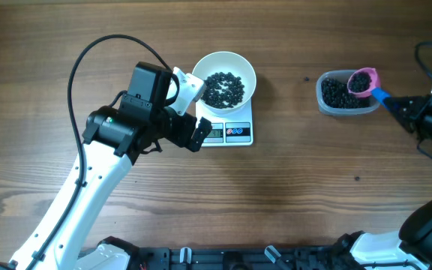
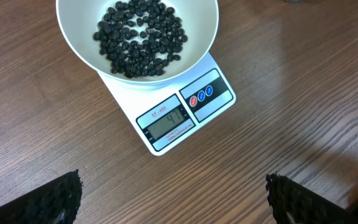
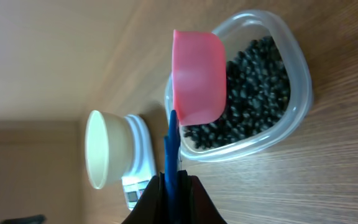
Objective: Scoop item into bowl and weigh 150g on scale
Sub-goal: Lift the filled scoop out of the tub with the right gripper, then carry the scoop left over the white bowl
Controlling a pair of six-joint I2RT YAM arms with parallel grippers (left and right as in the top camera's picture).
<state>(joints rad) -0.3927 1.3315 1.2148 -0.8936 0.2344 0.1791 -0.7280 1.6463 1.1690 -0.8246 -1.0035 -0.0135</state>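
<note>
My left arm reaches from the near left edge up toward the middle; its wrist points right at the scale. The left gripper sits just left of the scale with its jaws spread wide and nothing between them. The white bowl sits on the scale's far part, with a shallow layer of black beans in its bottom; the display is lit, but I cannot read its digits surely. My right arm comes in from the right edge, pointing left; the right gripper is clamped on the blue handle of the pink scoop. The scoop's cup holds beans and sits over the right end of the clear tub, which is well right of the scale and has more beans in it.
</note>
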